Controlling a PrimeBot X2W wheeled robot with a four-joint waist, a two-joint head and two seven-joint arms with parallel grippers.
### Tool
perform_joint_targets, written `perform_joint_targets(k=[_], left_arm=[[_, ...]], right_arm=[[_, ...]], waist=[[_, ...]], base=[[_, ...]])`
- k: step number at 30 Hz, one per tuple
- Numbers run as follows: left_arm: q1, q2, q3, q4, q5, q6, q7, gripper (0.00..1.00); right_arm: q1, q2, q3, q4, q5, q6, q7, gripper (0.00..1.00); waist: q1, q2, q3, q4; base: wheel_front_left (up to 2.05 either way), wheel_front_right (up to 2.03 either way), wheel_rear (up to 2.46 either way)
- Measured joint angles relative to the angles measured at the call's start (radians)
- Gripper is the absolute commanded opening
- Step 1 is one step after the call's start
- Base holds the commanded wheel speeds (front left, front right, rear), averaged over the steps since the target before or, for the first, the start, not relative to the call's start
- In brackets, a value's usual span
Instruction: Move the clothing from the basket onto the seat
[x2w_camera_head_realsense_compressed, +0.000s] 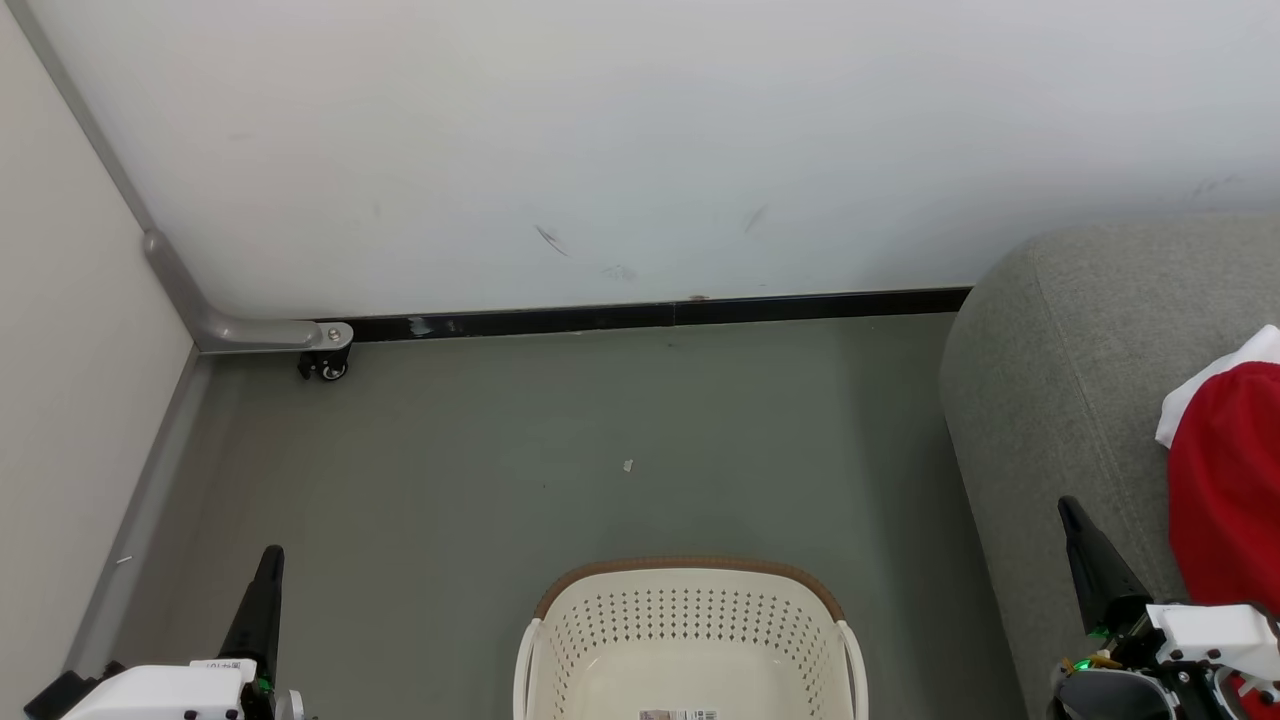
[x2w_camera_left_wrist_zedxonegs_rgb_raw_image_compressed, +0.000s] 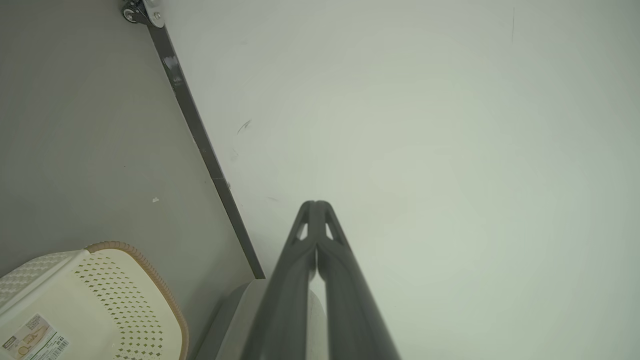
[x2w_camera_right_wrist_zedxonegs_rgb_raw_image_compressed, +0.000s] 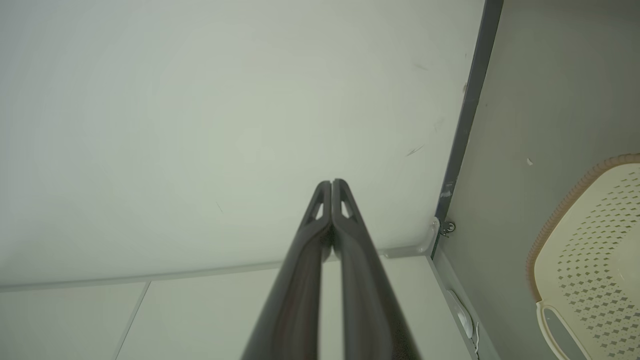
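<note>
Okay, we are seeing the basket (x2w_camera_head_realsense_compressed: 690, 612) sitting empty on the floor (x2w_camera_head_realsense_compressed: 600, 420) at bottom centre of the head view, with the barcode sticker (x2w_camera_head_realsense_compressed: 678, 714) showing on its bare bottom. The clothing (x2w_camera_head_realsense_compressed: 1225, 480) is lying on the seat (x2w_camera_head_realsense_compressed: 1050, 380) at the right edge, red with a white panel and partly cut off by the frame. The left gripper (x2w_camera_left_wrist_zedxonegs_rgb_raw_image_compressed: 316, 206) and right gripper (x2w_camera_right_wrist_zedxonegs_rgb_raw_image_compressed: 331, 184) are both showing fingers pressed together, gripping nothing (both wrist views are pointing at the wall (x2w_camera_left_wrist_zedxonegs_rgb_raw_image_compressed: 450, 150)). We are judging the task not done yet. The fabric is looking light, soft and floppy, likely sagging from any pinch. For a regrasp we are suggesting a bunched fold near the middle, not the white edge.
</note>
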Motion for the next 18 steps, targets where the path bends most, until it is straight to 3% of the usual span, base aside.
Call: perform_joint_targets(k=[18], left_arm=[[0.000,0.000,0.000,-0.002,0.000,-0.001,0.000,0.00]], right_arm=[[0.000,0.000,-0.003,0.003,0.000,0.000,0.000,0.00]], waist=[[-0.0001,0.0000,0.000,0.000]], base=[[0.00,0.00,0.00]])
